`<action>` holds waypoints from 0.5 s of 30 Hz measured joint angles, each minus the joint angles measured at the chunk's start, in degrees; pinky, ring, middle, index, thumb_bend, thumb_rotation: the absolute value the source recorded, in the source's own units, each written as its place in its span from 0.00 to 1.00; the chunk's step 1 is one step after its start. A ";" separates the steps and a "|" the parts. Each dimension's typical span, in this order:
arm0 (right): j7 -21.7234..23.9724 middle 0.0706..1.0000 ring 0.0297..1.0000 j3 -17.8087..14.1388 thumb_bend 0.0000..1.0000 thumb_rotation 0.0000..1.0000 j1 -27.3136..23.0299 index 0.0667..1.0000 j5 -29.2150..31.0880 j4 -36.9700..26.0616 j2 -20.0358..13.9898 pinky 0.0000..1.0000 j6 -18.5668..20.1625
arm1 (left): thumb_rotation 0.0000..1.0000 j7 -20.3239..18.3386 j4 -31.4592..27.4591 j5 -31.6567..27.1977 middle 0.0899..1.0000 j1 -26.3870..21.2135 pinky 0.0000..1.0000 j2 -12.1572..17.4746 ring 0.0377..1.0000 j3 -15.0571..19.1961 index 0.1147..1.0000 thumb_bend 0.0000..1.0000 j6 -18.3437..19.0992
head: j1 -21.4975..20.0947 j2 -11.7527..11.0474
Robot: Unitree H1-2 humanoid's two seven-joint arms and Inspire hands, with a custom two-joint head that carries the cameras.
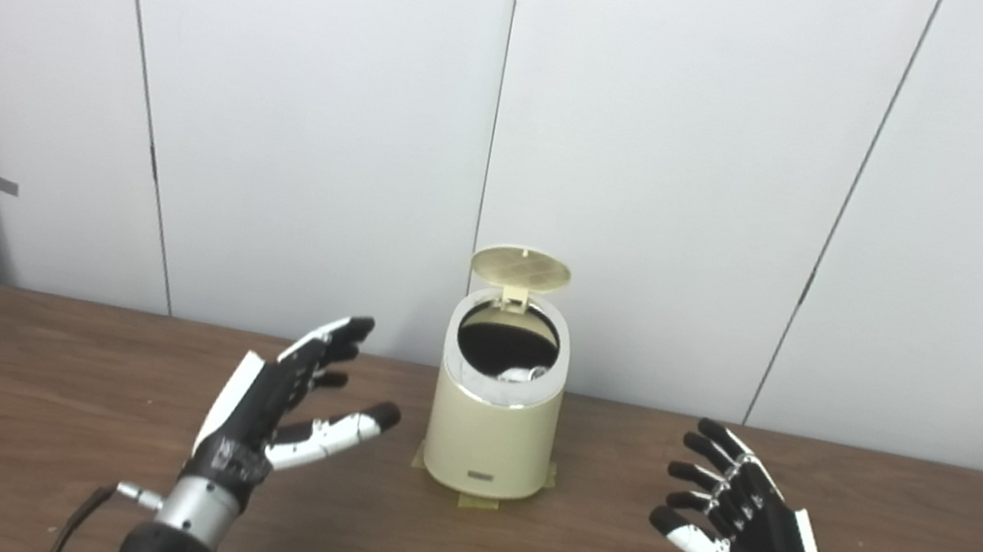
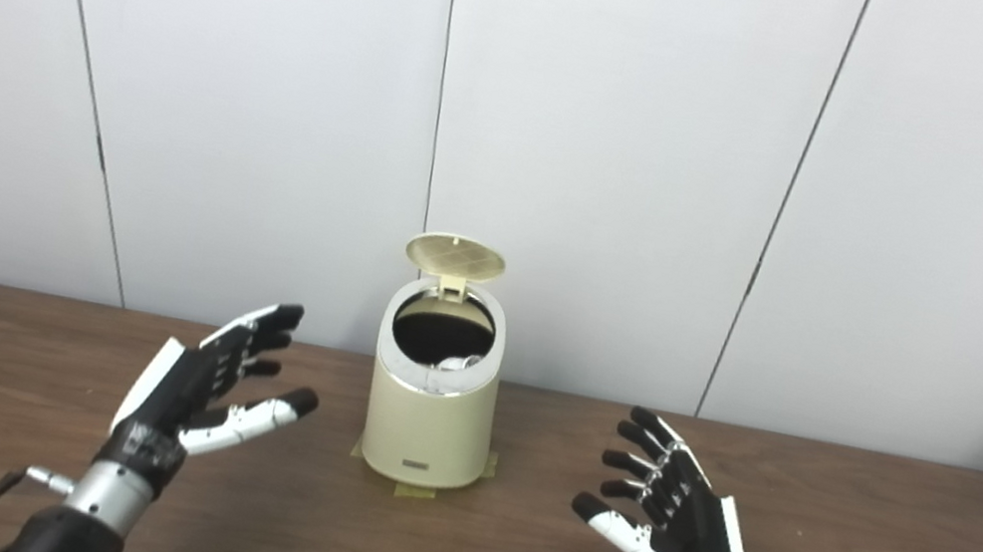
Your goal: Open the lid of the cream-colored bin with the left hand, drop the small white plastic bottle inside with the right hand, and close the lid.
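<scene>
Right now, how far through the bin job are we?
Done: the lid of the cream bin stands open, and something white, probably the small bottle, lies inside the opening. In hand: nothing; the left hand and right hand hover open, fingers spread, either side of the bin, clear of it. Left: closing the lid.

Left robot hand (image 1: 278,410) and right robot hand (image 1: 744,533), both spread, empty.
</scene>
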 measured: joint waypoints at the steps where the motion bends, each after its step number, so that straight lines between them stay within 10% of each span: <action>1: 0.01 0.77 0.68 -0.04 0.79 0.25 0.00 0.78 0.04 0.00 0.00 0.54 0.00 | 0.43 -0.04 0.00 0.30 0.92 -1.54 0.83 0.24 0.93 -0.14 0.91 0.89 0.37 | -0.09 -0.09; 15: -0.10 0.75 0.64 0.24 0.79 0.23 0.55 0.75 -0.92 -1.11 0.09 0.51 0.00 | 0.39 -2.05 9.21 5.58 0.98 -18.13 0.85 0.94 0.98 -4.15 0.96 0.90 3.84 | -0.61 -0.53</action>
